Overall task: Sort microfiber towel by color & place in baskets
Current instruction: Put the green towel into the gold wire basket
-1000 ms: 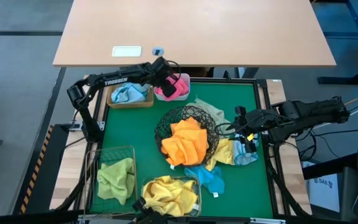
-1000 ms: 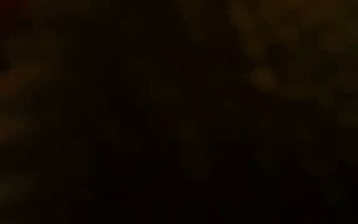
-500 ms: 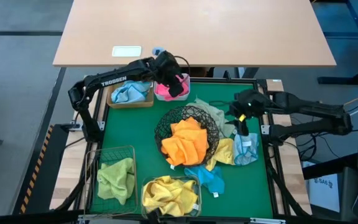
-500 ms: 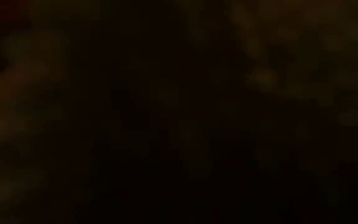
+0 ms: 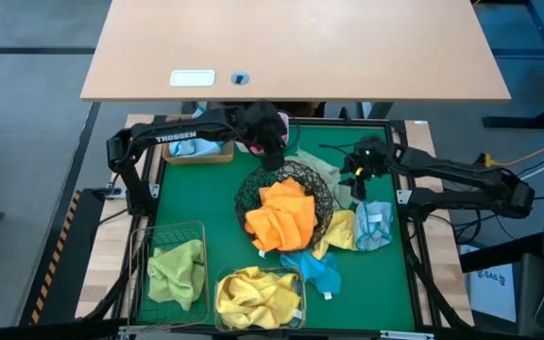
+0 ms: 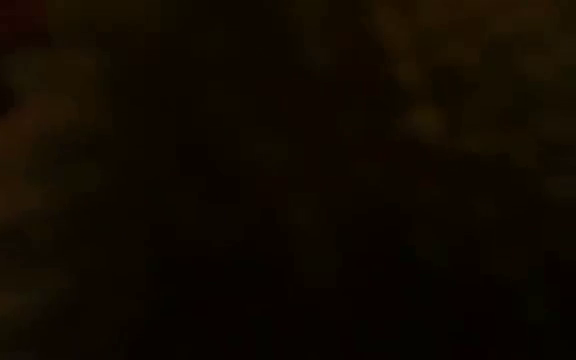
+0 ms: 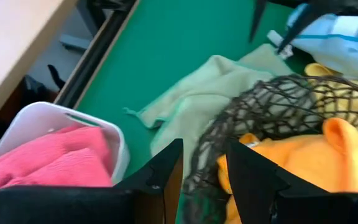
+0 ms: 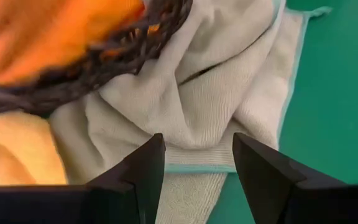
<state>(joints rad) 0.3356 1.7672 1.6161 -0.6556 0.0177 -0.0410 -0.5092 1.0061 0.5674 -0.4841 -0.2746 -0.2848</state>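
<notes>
My left gripper [image 7: 202, 180] is spread and empty, between the white tub [image 7: 55, 118] with the pink towel [image 7: 48, 158] and the black wire bowl [image 5: 286, 198] of orange towels [image 5: 281, 212]. My right gripper [image 8: 194, 165], also spread and empty, hangs above the pale green towel [image 8: 216, 93] beside that bowl.

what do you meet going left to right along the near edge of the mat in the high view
Green wire-mesh basket holding a green towel → clear plastic box holding a yellow towel → loose blue towel lying on the green mat.
</notes>
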